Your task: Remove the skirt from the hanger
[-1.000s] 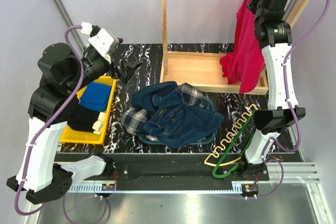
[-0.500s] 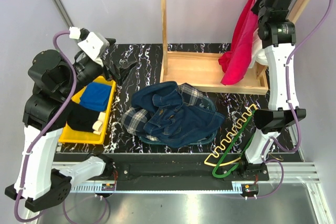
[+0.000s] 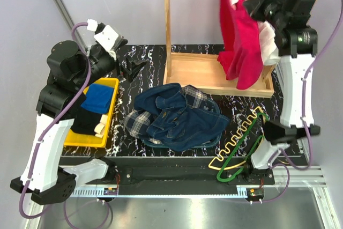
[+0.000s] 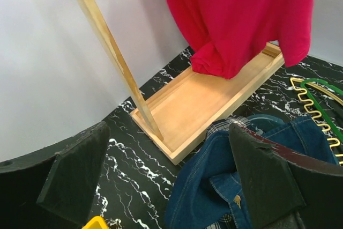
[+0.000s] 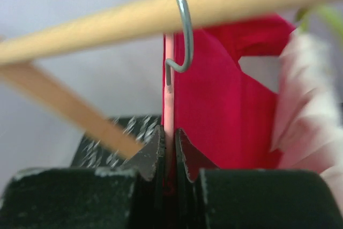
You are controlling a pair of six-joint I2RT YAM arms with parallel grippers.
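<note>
The tartan skirt [image 3: 137, 122] lies crumpled mid-table, mostly under a navy denim garment [image 3: 182, 116]; a strip of it shows in the left wrist view [image 4: 224, 127]. The pale yellow hanger [image 3: 239, 135] with the zigzag bar lies flat at the front right, bare, crossed with a green hanger [image 3: 236, 156]; it also shows in the left wrist view [image 4: 316, 119]. My left gripper [image 3: 127, 68] is open and empty above the table's back left [image 4: 171, 170]. My right gripper [image 3: 257, 5] is shut on a pink hanger [image 5: 169, 105] carrying a red garment [image 3: 236, 36] at the rail.
A wooden rack [image 3: 203, 76] with a top rail [image 5: 107, 28] stands at the back; the pink hanger's metal hook [image 5: 182, 20] is over the rail. A yellow tray [image 3: 110, 87] with blue and black cloth sits at the left.
My right gripper has carried the pink hanger and red garment left along the rail, and the garment has swung. My left arm has shifted slightly. The skirt and yellow hanger have not moved.
</note>
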